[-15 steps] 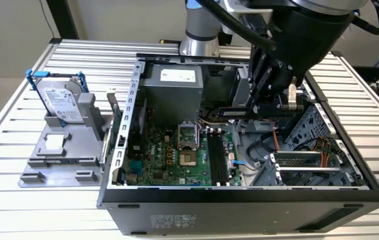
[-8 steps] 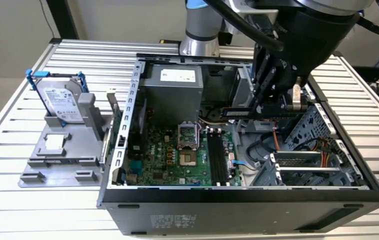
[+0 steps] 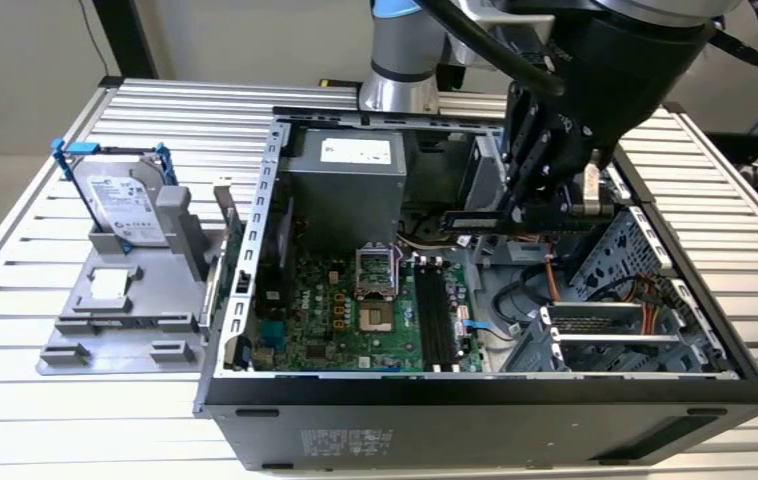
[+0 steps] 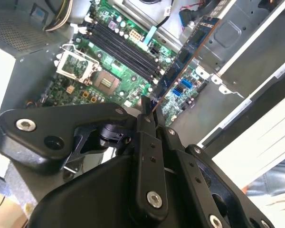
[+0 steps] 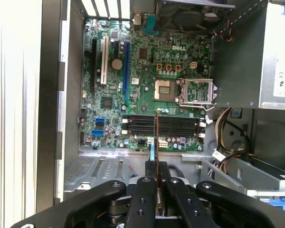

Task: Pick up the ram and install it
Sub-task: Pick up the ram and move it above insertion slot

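My gripper (image 3: 539, 205) hangs over the open computer case (image 3: 486, 385) and is shut on the ram (image 3: 483, 220), a thin circuit-board stick held level above the motherboard (image 3: 352, 310). In the second wrist view the ram (image 4: 183, 57) juts out from between the fingertips of the gripper (image 4: 149, 110), with dark chips along it. Seen edge-on in the first wrist view, the ram (image 5: 156, 137) sits in the gripper (image 5: 156, 167) and lies across the black memory slots (image 5: 180, 126) below, apart from them. The slots (image 3: 435, 315) look unfilled.
A silver hard drive in a blue frame (image 3: 126, 205) stands on a grey fixture (image 3: 119, 300) at the exterior view's left. Inside the case are the power supply (image 3: 346, 175), the CPU socket (image 3: 376, 275), a drive cage (image 3: 606, 330) and loose cables (image 5: 225, 123).
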`<state>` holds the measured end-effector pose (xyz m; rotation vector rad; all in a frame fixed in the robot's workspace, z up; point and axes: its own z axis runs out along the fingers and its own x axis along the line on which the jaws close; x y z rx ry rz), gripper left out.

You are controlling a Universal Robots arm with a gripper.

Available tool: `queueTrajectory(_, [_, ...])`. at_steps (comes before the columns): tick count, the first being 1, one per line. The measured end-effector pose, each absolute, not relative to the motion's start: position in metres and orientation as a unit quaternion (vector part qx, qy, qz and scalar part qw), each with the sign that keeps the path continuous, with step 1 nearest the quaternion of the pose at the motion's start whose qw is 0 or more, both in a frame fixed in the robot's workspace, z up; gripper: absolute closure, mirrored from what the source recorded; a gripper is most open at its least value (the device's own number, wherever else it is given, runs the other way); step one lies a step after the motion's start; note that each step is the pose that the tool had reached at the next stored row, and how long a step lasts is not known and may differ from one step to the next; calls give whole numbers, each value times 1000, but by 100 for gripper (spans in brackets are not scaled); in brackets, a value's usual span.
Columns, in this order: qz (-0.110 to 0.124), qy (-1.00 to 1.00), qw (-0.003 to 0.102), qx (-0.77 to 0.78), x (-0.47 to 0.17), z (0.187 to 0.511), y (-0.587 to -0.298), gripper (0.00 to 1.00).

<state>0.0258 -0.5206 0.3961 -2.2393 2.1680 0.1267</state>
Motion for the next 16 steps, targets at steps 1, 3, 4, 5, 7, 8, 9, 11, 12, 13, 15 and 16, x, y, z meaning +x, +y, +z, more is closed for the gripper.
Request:
queueTrajectory(1, [41, 695, 11, -718, 26, 396, -518, 100])
queueTrajectory(3, [41, 695, 11, -718, 26, 396, -513, 100])
queueTrajectory(4, [41, 695, 11, -718, 26, 396, -510, 100])
queueTrajectory(5, [41, 695, 11, -718, 26, 396, -507, 100])
queueTrajectory(7, [41, 695, 11, -718, 26, 396, -502, 100])
queueTrajectory(8, [41, 695, 11, -718, 26, 396, -499, 100])
queueTrajectory(9, [41, 695, 11, -718, 26, 396, -496, 100])
queueTrajectory(11, [41, 695, 11, -718, 26, 396, -489, 100])
queueTrajectory(12, [41, 695, 11, -718, 26, 396, -486, 100])
queueTrajectory(13, [41, 695, 11, -718, 26, 396, -483, 100])
queueTrajectory(15, [41, 695, 11, -718, 26, 396, -478, 100])
queueTrajectory(16, [41, 695, 11, -718, 26, 396, -475, 100])
